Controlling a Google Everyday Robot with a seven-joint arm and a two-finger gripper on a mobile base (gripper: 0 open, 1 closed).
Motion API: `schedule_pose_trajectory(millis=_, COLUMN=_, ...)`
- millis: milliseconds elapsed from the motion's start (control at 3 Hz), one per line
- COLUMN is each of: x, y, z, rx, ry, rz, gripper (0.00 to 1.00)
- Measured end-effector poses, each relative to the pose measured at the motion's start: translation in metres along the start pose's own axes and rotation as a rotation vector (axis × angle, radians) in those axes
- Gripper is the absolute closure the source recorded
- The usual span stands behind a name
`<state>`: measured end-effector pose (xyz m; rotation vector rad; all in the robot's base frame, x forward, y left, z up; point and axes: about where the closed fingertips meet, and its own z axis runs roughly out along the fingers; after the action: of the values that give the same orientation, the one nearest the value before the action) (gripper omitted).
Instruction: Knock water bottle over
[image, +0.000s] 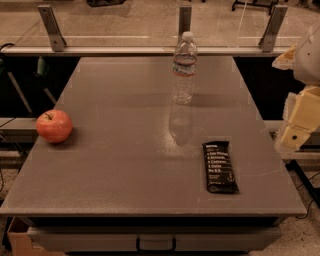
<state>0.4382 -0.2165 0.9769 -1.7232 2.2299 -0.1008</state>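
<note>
The water bottle (184, 69) stands upright at the far middle of the grey table (125, 165). It is clear ribbed plastic with a white cap and a red-and-blue label band. My gripper (296, 131) hangs off the table's right edge, on the cream and white arm, well to the right of the bottle and nearer to me. It touches nothing.
A red apple (54, 126) sits near the table's left edge. A black snack bar (219, 166) lies flat at the front right. A glass railing with metal posts (185, 20) runs behind the table. A drawer handle (155, 244) shows under the front edge.
</note>
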Motion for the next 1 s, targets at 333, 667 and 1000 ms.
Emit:
schedule_pose_trajectory(millis=333, x=0.0, y=0.0, z=0.0, rx=0.0, ry=0.0, rz=0.0, gripper=0.0)
schedule_pose_trajectory(millis=667, x=-0.002, y=-0.008, z=0.009, rx=0.012, ry=-0.03, rz=0.001, gripper=0.0)
schedule_pose_trajectory(millis=1000, x=-0.005, y=-0.026, z=0.039, rx=0.019, ry=-0.128, rz=0.019, gripper=0.0)
